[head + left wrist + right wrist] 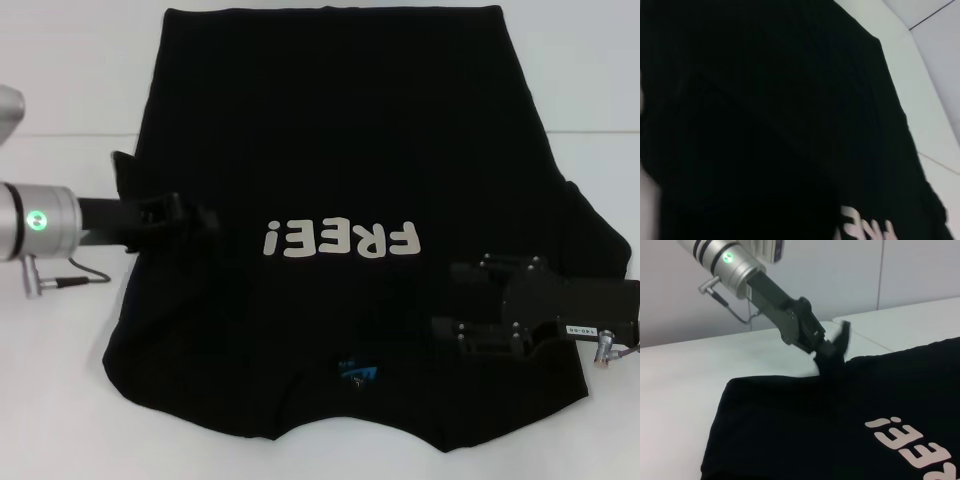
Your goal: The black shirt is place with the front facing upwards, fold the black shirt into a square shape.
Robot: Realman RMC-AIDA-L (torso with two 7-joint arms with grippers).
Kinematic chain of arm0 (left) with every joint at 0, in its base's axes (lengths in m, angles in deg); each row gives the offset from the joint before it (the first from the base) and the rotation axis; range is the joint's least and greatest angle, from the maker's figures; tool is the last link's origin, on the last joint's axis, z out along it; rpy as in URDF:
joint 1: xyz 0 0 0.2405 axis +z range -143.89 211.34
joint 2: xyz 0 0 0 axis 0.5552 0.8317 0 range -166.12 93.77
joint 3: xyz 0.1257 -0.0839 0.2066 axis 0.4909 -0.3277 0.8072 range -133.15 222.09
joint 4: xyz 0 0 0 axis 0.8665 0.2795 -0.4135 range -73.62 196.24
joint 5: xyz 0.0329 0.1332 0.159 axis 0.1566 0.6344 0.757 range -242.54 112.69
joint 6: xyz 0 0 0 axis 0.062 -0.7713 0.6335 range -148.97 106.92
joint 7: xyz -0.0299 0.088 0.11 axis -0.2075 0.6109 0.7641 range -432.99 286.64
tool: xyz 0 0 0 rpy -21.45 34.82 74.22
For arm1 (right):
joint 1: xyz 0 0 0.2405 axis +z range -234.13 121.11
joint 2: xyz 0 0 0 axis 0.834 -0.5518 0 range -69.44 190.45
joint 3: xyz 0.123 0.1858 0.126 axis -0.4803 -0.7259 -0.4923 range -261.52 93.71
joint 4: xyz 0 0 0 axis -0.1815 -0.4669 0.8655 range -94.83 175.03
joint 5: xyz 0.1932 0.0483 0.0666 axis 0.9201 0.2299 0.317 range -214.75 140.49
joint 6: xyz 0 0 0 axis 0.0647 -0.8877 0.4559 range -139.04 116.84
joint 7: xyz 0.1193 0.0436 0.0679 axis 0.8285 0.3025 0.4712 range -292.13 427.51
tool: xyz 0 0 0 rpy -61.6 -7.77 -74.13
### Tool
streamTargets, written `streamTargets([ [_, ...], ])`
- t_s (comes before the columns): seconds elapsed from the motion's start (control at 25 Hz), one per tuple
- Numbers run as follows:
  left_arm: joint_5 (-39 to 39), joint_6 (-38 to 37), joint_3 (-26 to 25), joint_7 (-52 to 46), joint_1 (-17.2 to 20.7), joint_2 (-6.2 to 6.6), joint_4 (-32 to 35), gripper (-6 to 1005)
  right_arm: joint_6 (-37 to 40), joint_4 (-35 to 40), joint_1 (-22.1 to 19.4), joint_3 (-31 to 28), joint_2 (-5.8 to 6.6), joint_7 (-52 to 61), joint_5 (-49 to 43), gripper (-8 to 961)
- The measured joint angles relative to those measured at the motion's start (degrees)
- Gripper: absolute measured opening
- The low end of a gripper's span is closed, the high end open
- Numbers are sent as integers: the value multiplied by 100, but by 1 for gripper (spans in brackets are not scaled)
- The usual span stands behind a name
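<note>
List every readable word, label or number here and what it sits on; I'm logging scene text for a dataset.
"FREE!" in off-white print on the chest of the large black cloth shirt, upside down in the head view.
Small blue neck label on the shirt: too small to read.
White sticker on the right arm's wrist: characters too blurred to read.

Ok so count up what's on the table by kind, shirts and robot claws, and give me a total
Shirts: 1, the black shirt, spread out with its FREE! print facing up.
Robot claws: 2, the left claw pinching the shirt's edge on the left side, and the right claw over the shirt on the right side.
Total: 3
</note>
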State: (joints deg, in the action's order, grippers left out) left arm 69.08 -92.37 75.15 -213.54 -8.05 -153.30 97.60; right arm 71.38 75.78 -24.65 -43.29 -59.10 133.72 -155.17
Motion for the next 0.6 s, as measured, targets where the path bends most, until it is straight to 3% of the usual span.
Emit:
streamTargets([
  [0.12,-353,-106,-19,237,36,8,-289,81,-1,-2,-8,0,0,6,0,796],
  [0.24,-987,-549,-21,1089,95,118,-705,135,-6,-27,-13,-17,0,8,1,796],
  [0.4,-1276,-1268,-22,2203,266,156,-670,208,-50,-52,-13,-192,0,271,33,797],
  [0.48,-1308,-1715,-12,3040,410,135,-542,405,-137,18,1,-277,36,788,31,797],
  [0.6,-1301,-2199,11,4527,732,-20,-295,557,-313,225,40,-262,161,1952,-49,797],
])
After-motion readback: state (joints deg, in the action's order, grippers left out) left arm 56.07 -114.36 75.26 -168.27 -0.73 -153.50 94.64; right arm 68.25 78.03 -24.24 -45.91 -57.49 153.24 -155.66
